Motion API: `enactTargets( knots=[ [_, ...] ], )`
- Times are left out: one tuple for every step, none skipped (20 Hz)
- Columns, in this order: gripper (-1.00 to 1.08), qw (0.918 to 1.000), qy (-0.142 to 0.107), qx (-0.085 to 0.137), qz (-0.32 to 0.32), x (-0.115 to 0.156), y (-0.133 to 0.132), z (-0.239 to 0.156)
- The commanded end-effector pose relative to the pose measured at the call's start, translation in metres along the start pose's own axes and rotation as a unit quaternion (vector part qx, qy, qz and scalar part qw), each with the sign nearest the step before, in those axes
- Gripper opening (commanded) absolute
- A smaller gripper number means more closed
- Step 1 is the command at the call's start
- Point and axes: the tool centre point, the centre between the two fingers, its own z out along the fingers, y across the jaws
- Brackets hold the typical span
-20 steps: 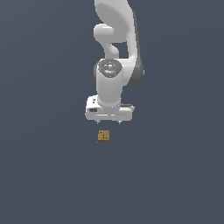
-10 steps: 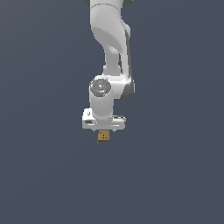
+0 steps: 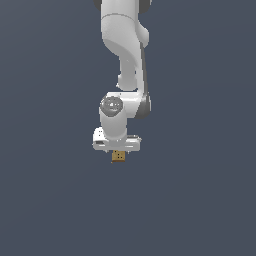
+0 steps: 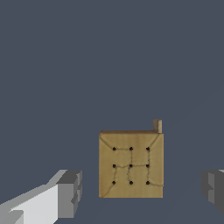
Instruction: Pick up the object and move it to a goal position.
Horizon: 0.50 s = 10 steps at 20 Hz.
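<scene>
Cube (image 4: 131,164) sits between the two fingertips (image 4: 70,194) of the gripper (image 3: 118,150), clear gaps both sides, so spread wide, nothing held. In the exterior view, cube at frame center just under the gripper; squeeze should catch it.

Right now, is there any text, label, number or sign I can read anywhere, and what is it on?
No readable text in either view.
Tan-brown cube: nine dark dots in a three-by-three grid with faint lines between, no letters or numbers.
Gripper: plain white, no markings.
</scene>
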Motion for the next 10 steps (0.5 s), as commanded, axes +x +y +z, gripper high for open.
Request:
enactTargets(
  knots=[
    [1.00,1.0000,0.000,0.000,0.000,0.000,0.000,0.003],
    [1.00,1.0000,0.000,0.000,0.000,0.000,0.000,0.005],
    [1.00,1.0000,0.000,0.000,0.000,0.000,0.000,0.008],
    [1.00,1.0000,0.000,0.000,0.000,0.000,0.000,0.012],
    [1.00,1.0000,0.000,0.000,0.000,0.000,0.000,0.016],
    [1.00,1.0000,0.000,0.000,0.000,0.000,0.000,0.021],
    [1.00,1.0000,0.000,0.000,0.000,-0.001,0.000,0.027],
    [1.00,1.0000,0.001,0.000,0.000,-0.001,0.000,0.032],
    [1.00,1.0000,0.001,0.000,0.000,-0.001,0.000,0.037],
    [1.00,1.0000,0.001,0.000,0.000,-0.001,0.000,0.041]
  ],
)
